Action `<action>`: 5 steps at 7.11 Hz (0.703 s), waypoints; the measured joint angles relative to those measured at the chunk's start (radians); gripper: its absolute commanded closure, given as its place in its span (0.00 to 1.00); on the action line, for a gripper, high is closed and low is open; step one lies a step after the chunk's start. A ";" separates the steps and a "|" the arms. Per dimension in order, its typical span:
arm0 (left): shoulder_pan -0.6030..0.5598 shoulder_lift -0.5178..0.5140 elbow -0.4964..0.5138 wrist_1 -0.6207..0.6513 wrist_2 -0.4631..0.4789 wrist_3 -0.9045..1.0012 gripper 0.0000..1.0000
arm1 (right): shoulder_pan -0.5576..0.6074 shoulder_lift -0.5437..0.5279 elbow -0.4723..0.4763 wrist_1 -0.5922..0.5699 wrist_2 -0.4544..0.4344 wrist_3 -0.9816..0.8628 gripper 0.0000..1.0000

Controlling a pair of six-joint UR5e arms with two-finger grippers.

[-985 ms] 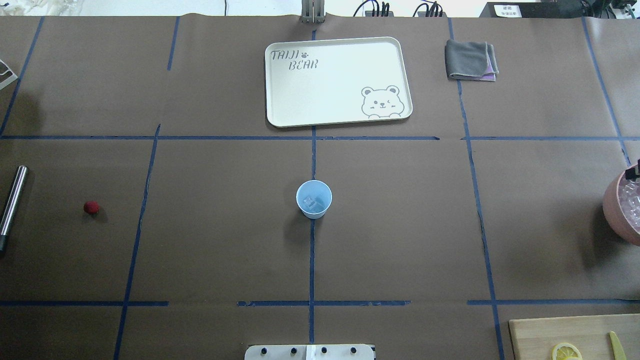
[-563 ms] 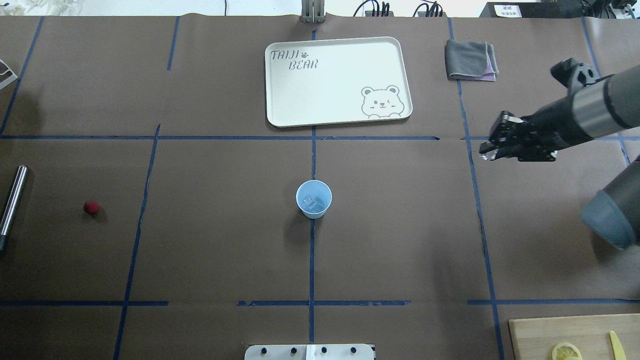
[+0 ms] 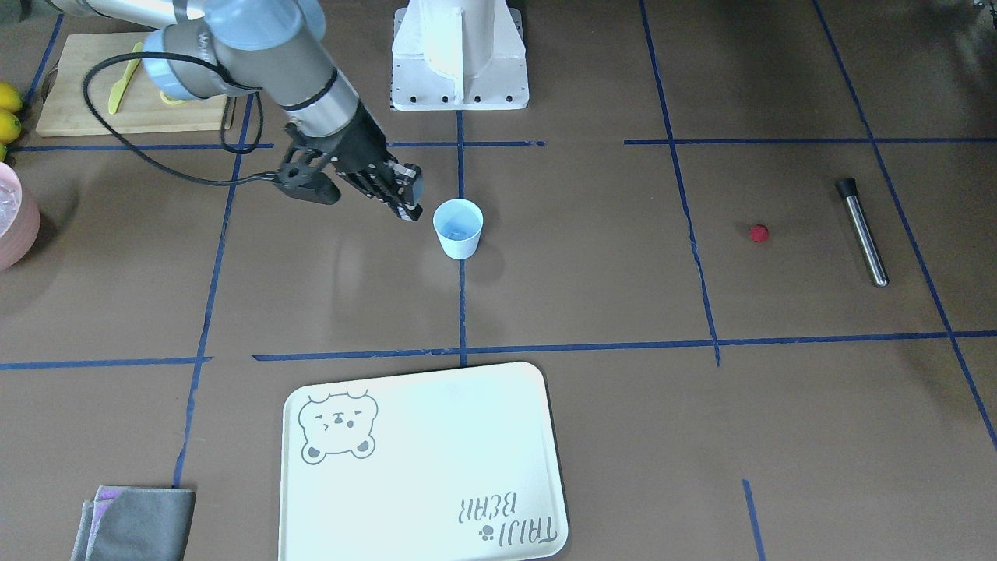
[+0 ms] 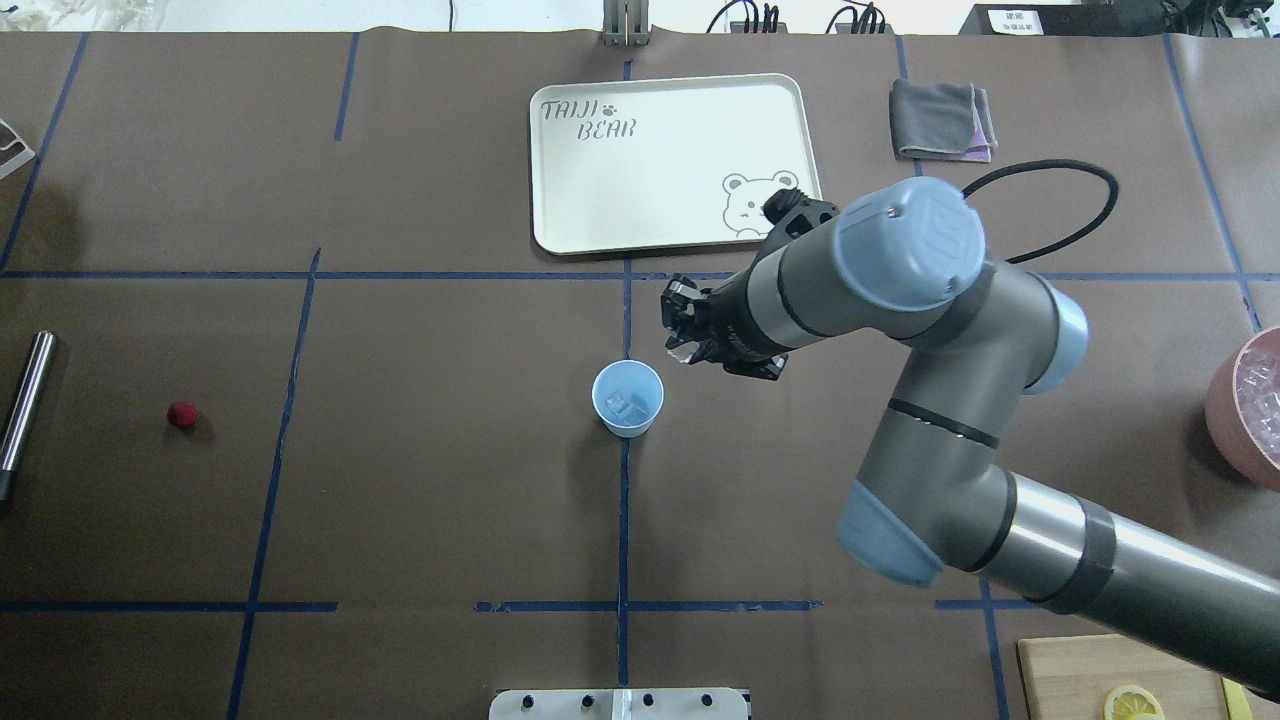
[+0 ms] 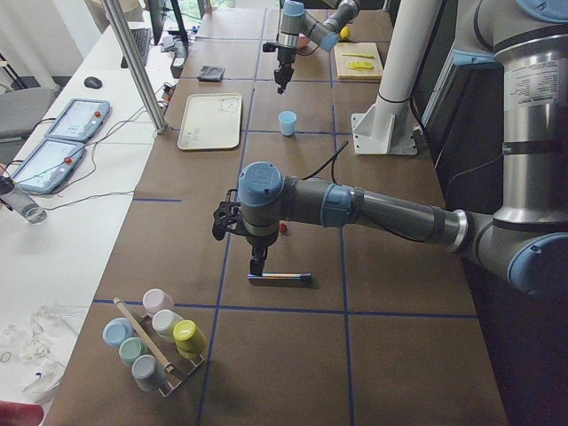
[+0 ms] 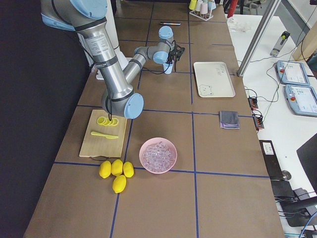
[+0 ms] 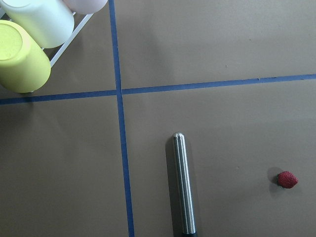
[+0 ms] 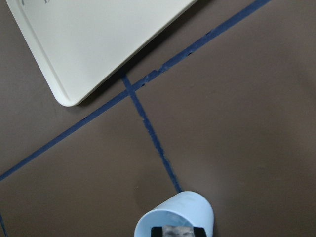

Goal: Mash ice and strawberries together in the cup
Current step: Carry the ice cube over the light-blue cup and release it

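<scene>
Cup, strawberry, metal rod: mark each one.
cup [image 3: 458, 243], front-facing view, outer wall.
strawberry [image 4: 182, 414], overhead view, centre of berry.
metal rod [image 7: 183, 187], left wrist view, mid-shaft.

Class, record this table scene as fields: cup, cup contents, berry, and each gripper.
Cup: small pale blue tapered cup, upright, table centre
Contents: translucent ice
Berry: small red strawberry on table, near steel rod
Right gripper: raised beside cup, shut on clear ice cube
Left gripper: over rod; open or shut unclear
</scene>
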 measured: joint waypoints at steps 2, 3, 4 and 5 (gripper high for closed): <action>0.026 0.000 0.001 0.000 0.000 -0.001 0.00 | -0.046 0.060 -0.054 -0.014 -0.060 0.030 0.55; 0.040 0.000 0.003 0.000 0.000 -0.001 0.00 | -0.060 0.069 -0.069 -0.017 -0.075 0.031 0.34; 0.047 0.000 0.004 0.000 0.000 -0.001 0.00 | -0.075 0.069 -0.078 -0.018 -0.086 0.030 0.26; 0.049 0.000 0.005 0.001 0.000 -0.002 0.00 | -0.087 0.065 -0.083 -0.019 -0.093 0.029 0.00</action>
